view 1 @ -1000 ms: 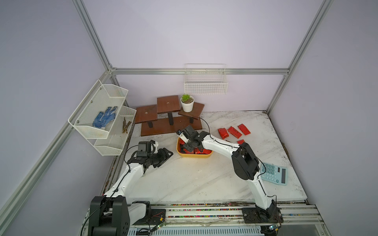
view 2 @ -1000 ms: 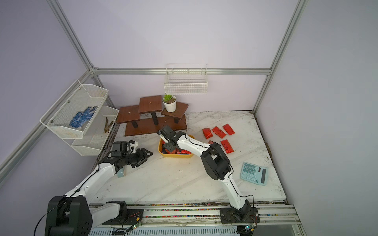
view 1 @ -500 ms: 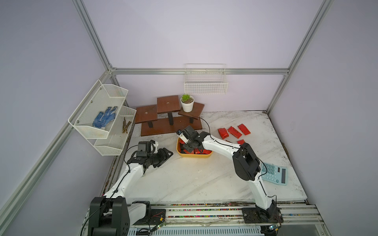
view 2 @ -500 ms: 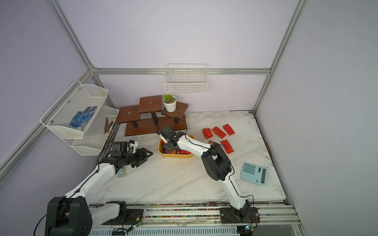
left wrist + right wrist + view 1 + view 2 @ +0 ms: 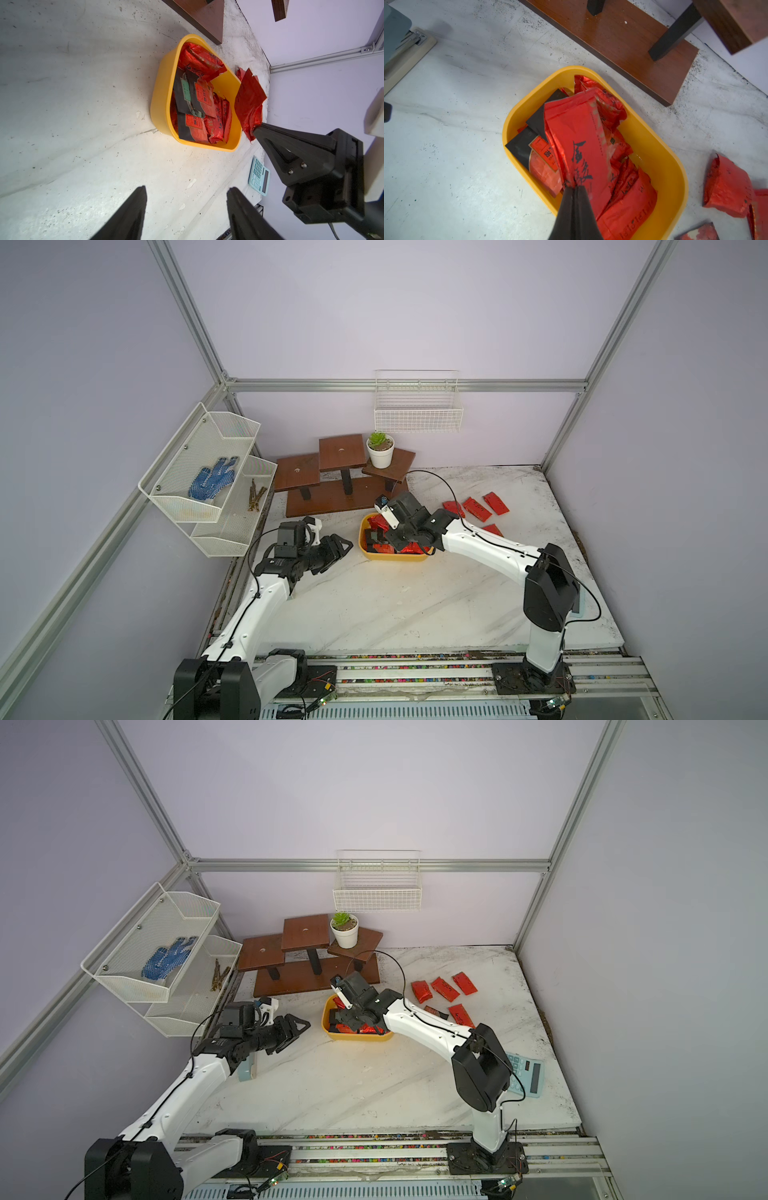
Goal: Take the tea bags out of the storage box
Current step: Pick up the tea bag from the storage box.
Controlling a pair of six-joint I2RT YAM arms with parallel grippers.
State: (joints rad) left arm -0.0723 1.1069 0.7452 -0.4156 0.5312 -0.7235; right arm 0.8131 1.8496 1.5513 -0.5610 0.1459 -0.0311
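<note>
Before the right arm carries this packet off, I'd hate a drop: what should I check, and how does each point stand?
1. Right gripper shut on the red tea bag: ok.
2. Only one packet in the grip: ok, by the left wrist view.
3. Bag's free end clear of the storage box wall: cannot tell.
4. Left gripper open, apart from the box: ok.
5. Bare table beside the laid-out tea bags: ok.
6. Box emptied: not ok, other tea bags remain.

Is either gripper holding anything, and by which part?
The right gripper pinches a red tea bag by one end, above the storage box; the left gripper is open, empty.
</note>
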